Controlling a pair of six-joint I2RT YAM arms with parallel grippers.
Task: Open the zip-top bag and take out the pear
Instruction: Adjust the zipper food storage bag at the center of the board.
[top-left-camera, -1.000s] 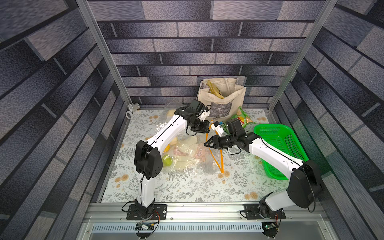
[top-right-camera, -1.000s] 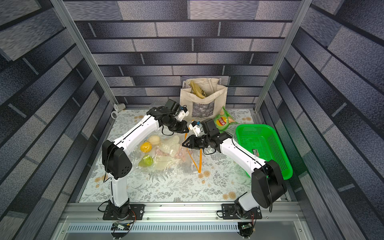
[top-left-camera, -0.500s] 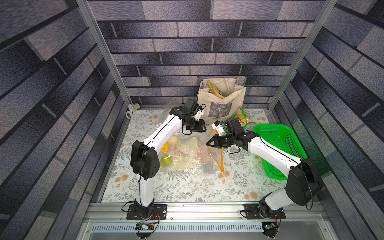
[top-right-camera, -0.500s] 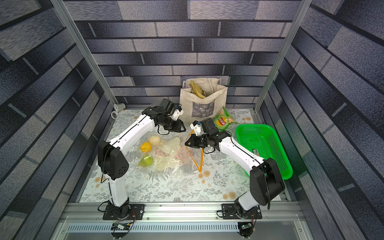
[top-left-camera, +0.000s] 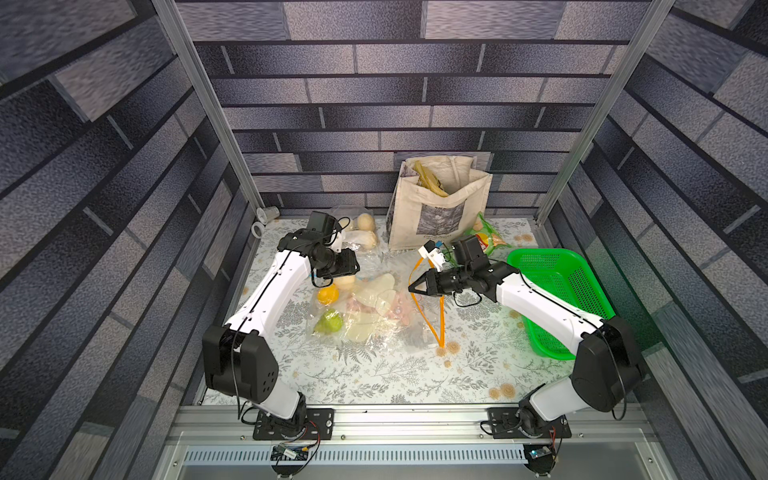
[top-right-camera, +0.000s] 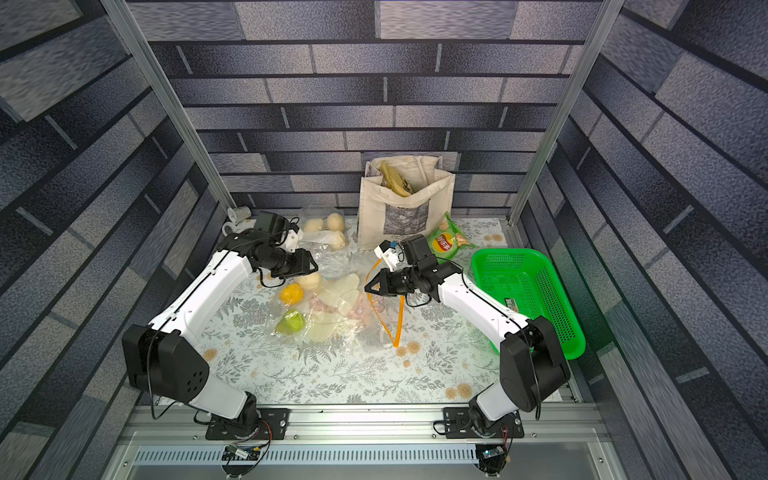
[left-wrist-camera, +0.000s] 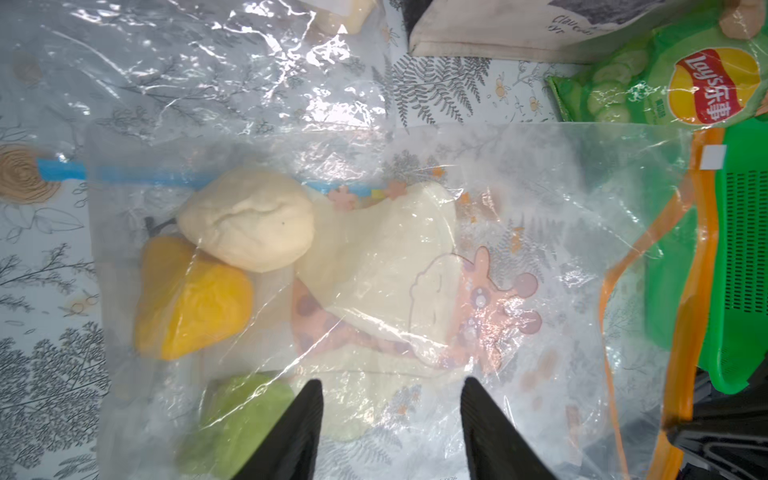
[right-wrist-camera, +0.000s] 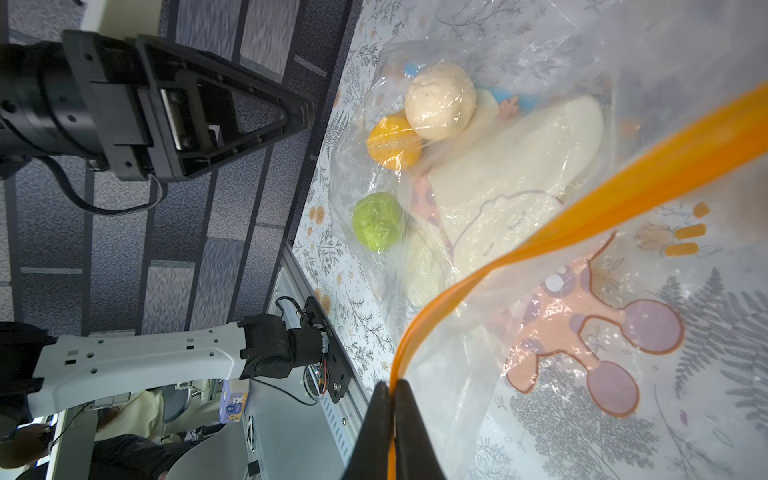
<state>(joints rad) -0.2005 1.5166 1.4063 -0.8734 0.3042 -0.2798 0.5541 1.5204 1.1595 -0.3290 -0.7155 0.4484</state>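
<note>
The clear zip-top bag (top-left-camera: 390, 328) with an orange zip strip (top-left-camera: 441, 320) lies on the floral table (top-left-camera: 374, 382). Its strip end is lifted by my right gripper (top-left-camera: 412, 286), which is shut on the strip (right-wrist-camera: 582, 208), jaws pressed flat against it (right-wrist-camera: 392, 390). The two sides of the strip stand apart in both top views. Inside the bag are the green pear (top-left-camera: 328, 322) (left-wrist-camera: 245, 415) (right-wrist-camera: 378, 222), a yellow fruit (left-wrist-camera: 191, 299), a pale bun (left-wrist-camera: 249, 218) and flat white pieces. My left gripper (left-wrist-camera: 388, 388) hangs open over the bag's closed end (top-right-camera: 305, 268), holding nothing.
A cloth tote bag (top-left-camera: 436, 212) stands at the back. A green crisps packet (top-left-camera: 486, 239) and a green basket (top-left-camera: 557, 291) are to the right. A second clear bag with pale buns (top-left-camera: 363, 230) lies behind my left gripper. A small cup (top-left-camera: 266, 214) sits in the back left corner.
My left gripper has opened and drawn back to the left, away from the bag's mouth. My right gripper has closed tighter on the orange strip and stays lifted.
</note>
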